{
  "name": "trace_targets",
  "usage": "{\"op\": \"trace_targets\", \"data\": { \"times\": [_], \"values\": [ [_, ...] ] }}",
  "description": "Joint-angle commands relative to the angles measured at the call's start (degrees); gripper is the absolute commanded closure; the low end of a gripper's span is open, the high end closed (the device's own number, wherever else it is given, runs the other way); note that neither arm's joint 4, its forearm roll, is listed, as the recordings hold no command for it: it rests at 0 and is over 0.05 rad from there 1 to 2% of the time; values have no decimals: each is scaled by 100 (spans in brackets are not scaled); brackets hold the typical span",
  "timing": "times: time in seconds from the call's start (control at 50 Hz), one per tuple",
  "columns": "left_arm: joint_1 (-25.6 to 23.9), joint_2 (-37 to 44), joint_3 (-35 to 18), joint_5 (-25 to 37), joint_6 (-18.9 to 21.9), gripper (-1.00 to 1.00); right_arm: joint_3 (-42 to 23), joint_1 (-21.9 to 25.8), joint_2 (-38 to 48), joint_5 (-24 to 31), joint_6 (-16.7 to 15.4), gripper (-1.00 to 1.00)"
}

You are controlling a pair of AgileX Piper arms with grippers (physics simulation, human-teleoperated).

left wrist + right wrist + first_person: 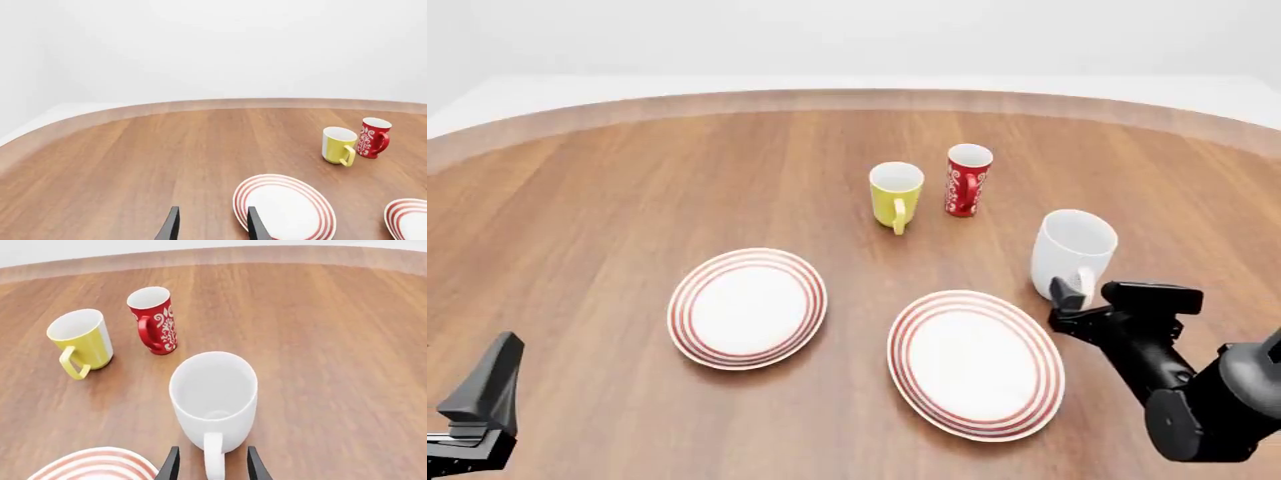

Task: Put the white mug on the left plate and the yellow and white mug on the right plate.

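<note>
The white mug (pixel 1074 245) stands upright on the table, right of the right plate (pixel 976 363), with its handle (pixel 213 460) pointing back at my right gripper (pixel 213 452). The right gripper (pixel 1084 298) is open, with one finger on each side of the handle and not closed on it. The yellow and white mug (pixel 896 193) stands further back near the table's middle; it also shows in the right wrist view (pixel 80 342). The left plate (pixel 747 307) lies empty. My left gripper (pixel 487 390) is open and empty at the near left, with the left plate (pixel 283 207) beside its fingers.
A tall red patterned cup (pixel 968 180) stands just right of the yellow mug; it also shows in the right wrist view (pixel 153 320) and the left wrist view (pixel 372 137). The round wooden table's far edge (pixel 854 100) curves across the back.
</note>
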Motion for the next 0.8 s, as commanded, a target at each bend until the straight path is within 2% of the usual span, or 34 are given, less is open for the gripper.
{"op": "trace_targets", "data": {
  "times": [0.02,0.52,0.54,0.8],
  "values": [
    [0,0,0,0,0,-100,-103,21,214,0,-55,-100],
    [0,0,0,0,0,-100,-221,15,531,0,-191,-100],
    [0,0,0,0,0,-100,-222,8,534,0,-196,100],
    [0,0,0,0,0,-100,-174,-14,461,1,-218,100]
  ]
}}
